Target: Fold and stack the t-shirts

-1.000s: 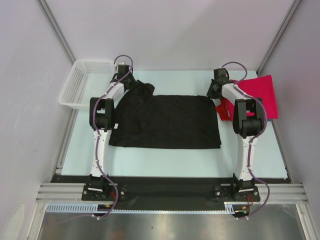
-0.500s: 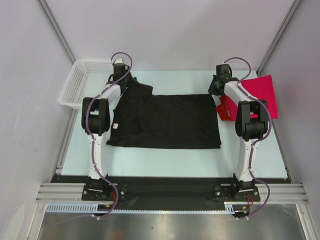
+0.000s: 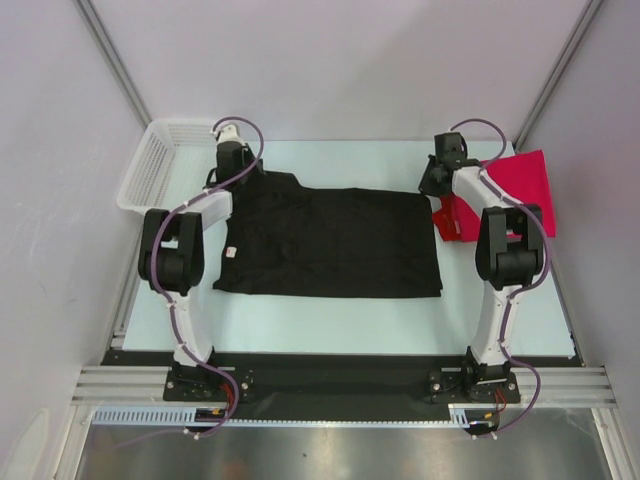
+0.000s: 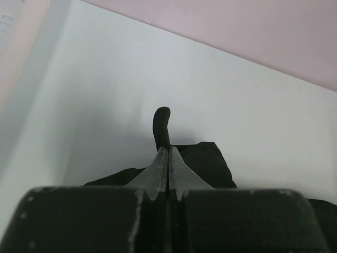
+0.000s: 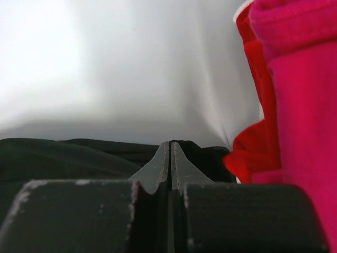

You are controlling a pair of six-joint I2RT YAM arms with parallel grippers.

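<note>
A black t-shirt point(image 3: 330, 243) lies spread flat across the middle of the table. My left gripper point(image 3: 243, 172) is shut on its far left corner; in the left wrist view point(image 4: 168, 149) a strip of black cloth point(image 4: 161, 126) sticks out past the closed fingertips. My right gripper point(image 3: 427, 186) is shut on the shirt's far right corner, with black cloth point(image 5: 68, 158) around the jaws in the right wrist view point(image 5: 170, 145). A stack of folded red t-shirts point(image 3: 510, 190) lies at the far right, close beside the right gripper, and shows in the right wrist view point(image 5: 295, 100).
A white mesh basket point(image 3: 165, 165) stands at the far left corner of the table, just left of my left gripper. Grey walls and aluminium frame posts point(image 3: 112, 60) close in the back and sides. The light table surface point(image 3: 330, 320) shows in front of the shirt.
My left gripper has risen with the shirt's corner. The left elbow has swung left. The right gripper has hardly moved.
</note>
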